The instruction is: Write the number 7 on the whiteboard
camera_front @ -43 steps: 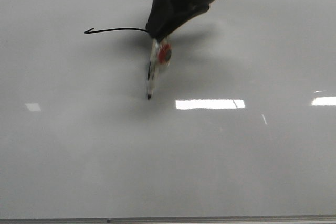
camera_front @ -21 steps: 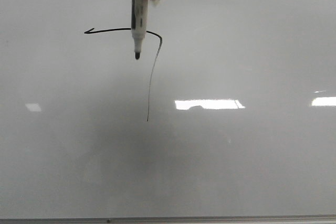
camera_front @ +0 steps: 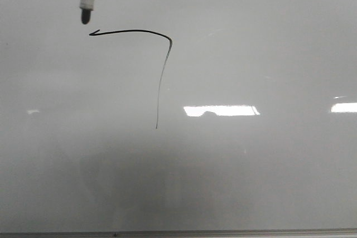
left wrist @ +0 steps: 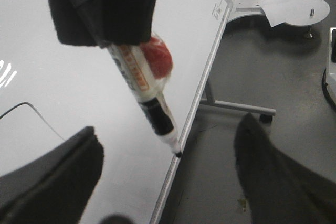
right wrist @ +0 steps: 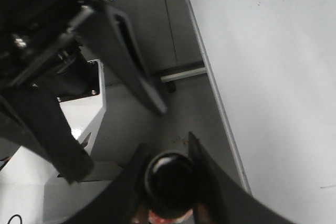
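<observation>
Glossy smooth whiteboard [camera_front: 251, 165], metal edge strip [left wrist: 197, 103], shiny plastic marker [left wrist: 144, 95]

Legible markings: one handwritten numeral only.
The number 7 [camera_front: 159, 65] stands in thin black line on the whiteboard [camera_front: 251, 171]; print on the marker [left wrist: 144, 90] barrel and the board's corner is too blurred to read.

The front view faces the whiteboard [camera_front: 251, 182] squarely and close, its surface filling the frame down to the near edge strip. The left wrist view looks along the marker [left wrist: 149, 103] across the board's surface and past its edge to the floor. The right wrist view looks down beside the board's edge strip [right wrist: 212, 87], floor and robot base alongside. All three share the board; the front and left wrist views share the marker and the number 7 [camera_front: 162, 71]
</observation>
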Controlling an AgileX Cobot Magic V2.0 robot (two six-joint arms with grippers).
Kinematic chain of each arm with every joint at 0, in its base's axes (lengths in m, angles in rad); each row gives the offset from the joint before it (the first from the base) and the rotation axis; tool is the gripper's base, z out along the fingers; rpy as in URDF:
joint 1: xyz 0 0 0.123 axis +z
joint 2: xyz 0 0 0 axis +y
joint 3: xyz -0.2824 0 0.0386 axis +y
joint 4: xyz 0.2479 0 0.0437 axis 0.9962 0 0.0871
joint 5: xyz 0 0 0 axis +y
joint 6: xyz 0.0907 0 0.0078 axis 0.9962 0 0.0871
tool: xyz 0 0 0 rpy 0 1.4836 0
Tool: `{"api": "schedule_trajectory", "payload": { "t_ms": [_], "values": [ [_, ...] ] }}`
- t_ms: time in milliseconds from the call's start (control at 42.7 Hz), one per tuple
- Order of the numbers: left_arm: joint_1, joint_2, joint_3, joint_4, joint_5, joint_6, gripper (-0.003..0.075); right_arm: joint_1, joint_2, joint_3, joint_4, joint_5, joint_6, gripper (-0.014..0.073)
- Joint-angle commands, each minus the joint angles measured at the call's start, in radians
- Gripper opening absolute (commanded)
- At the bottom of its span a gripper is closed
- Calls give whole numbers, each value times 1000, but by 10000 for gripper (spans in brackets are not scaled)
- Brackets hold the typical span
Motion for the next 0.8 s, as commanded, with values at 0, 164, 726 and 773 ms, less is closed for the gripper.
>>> {"api": "schedule_trajectory", "payload": {
  "t_ms": [0, 164, 726, 773],
  "values": [
    [0, 20, -27, -42, -108, -9, 624, 2, -35, -33, 83, -22, -41, -58],
    [0, 36, -27, -42, -120, -9, 561, 2, -35, -33, 153, 4, -96, -58],
    [0, 37, -27, -44, -132, -9, 52, 2, -35, -33, 246, 57, -152, -34],
    [0, 37, -27, -44, -132, -9, 32, 2, -35, -33, 246, 54, -152, 17]
  ]
}}
